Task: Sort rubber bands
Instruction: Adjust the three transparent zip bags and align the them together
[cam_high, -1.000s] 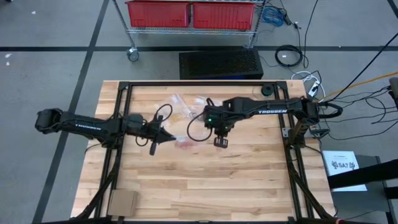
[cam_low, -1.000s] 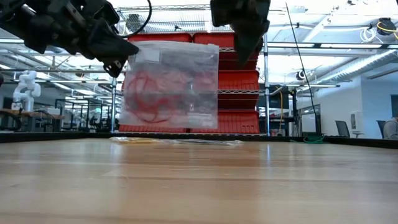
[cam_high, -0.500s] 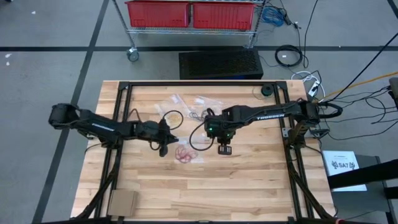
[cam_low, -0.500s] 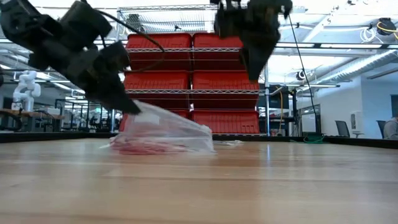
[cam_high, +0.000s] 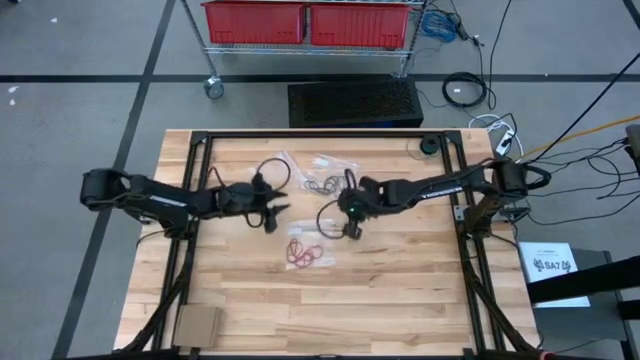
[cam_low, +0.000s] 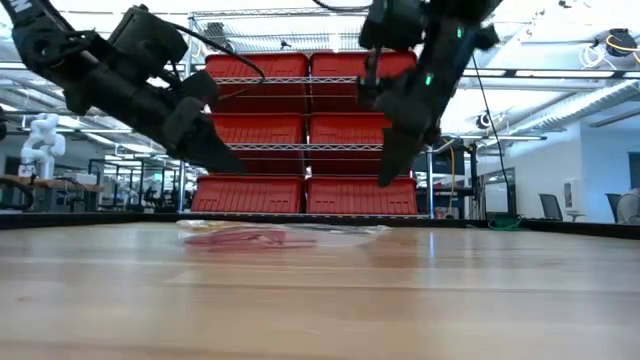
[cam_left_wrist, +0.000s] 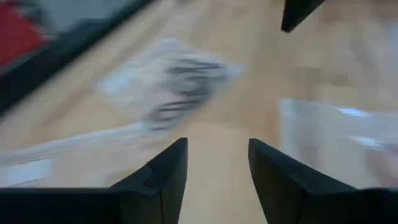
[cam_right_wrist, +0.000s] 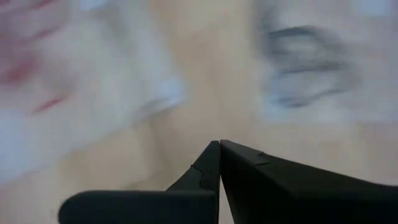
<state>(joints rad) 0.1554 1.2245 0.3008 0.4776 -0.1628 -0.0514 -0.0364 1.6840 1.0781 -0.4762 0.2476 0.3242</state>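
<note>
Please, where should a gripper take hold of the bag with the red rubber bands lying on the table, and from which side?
The bag of red rubber bands lies flat on the table, so come from above and probably pinch a bare plastic edge rather than the banded middle. The open left gripper is near; the shut right gripper is too.

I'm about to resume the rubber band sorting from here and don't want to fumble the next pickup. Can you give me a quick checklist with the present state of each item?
1. Left gripper free of the bag: ok, fingers open with nothing between them in the left wrist view.
2. Right gripper empty: ok, fingers closed together on nothing in the right wrist view.
3. Bag of red rubber bands lying flat on the table: ok, flat in the low view.
4. Bag of dark rubber bands within reach: ok, it lies between the two grippers.
5. Both grippers above the wood: ok, raised in the low view.
6. Bags sealed: cannot tell.
</note>
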